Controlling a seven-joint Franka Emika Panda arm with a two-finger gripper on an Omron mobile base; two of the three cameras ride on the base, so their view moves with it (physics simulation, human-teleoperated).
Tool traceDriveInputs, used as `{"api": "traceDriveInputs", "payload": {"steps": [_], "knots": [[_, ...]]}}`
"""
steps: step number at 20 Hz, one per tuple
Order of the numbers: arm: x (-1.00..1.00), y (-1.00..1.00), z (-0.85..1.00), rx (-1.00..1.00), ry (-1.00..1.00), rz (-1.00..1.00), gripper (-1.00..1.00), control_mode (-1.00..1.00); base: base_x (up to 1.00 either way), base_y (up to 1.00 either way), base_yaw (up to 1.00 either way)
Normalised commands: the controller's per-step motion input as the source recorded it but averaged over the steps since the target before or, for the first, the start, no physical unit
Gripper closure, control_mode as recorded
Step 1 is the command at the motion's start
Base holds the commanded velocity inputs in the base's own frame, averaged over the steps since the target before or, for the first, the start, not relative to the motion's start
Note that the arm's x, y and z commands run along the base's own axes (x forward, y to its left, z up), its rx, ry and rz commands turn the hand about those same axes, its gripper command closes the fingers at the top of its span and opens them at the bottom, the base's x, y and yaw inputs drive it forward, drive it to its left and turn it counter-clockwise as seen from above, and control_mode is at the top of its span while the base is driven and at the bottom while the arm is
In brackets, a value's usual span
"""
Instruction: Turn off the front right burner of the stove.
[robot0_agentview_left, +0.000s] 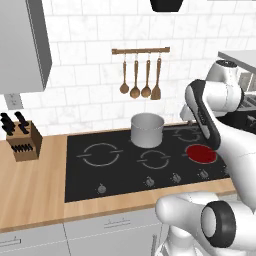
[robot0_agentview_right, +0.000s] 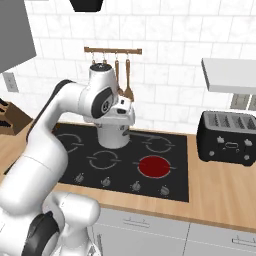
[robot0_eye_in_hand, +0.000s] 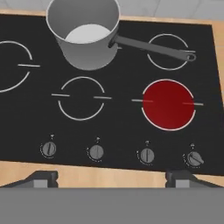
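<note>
White tiled wall backs a wooden counter (robot0_agentview_left: 35, 185) carrying the stove (robot0_eye_in_hand: 122, 127). Its burner (robot0_eye_in_hand: 168, 104) glows red at front right, beside the pot (robot0_eye_in_hand: 85, 35). Above the knobs, the hand (robot0_eye_in_hand: 111, 177) hovers, fingers spread apart.

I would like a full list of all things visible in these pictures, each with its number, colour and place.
stove: 1, black glass, set in the wooden counter
burner: 1, bright red, front right zone of the stove
ring zones: 4 seen, grey outlines, the stove's other zones
knobs: 5, silver, in a row along the stove's front edge
pot: 1, steel, long dark handle, at the back of the stove
knife block: 1, wooden, black handles, counter left of the stove
wooden utensils: 4, brown, hanging on a wall rail
toaster: 1, black, counter right of the stove
counter: 1, light wood
gripper: 1, dark finger tips apart, above the stove's front edge
</note>
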Motion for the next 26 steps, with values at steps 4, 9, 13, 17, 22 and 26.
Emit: {"api": "traceDriveInputs", "payload": {"steps": [4, 9, 13, 17, 22, 26], "knots": [[-0.09, -1.0, -0.45, 0.0, 0.0, 0.06, -1.0, -1.0, 0.0, 0.0, 0.0], [-0.05, -1.0, -0.5, -0.01, 0.0, 0.07, -1.0, -1.0, 0.0, 0.0, 0.0], [0.0, -1.0, -0.51, -0.03, 0.01, 0.16, -1.0, -1.0, 0.0, 0.0, 0.0], [0.0, -0.95, -0.43, -0.09, 0.0, 0.21, -1.0, -1.0, 0.0, 0.0, 0.0], [-0.04, -0.31, -0.68, -0.21, 0.03, 0.29, -1.0, -1.0, 0.0, 0.0, 0.0], [-0.08, 0.05, -0.74, -0.27, 0.19, 0.09, -1.0, -1.0, 0.0, 0.0, 0.0]]}}
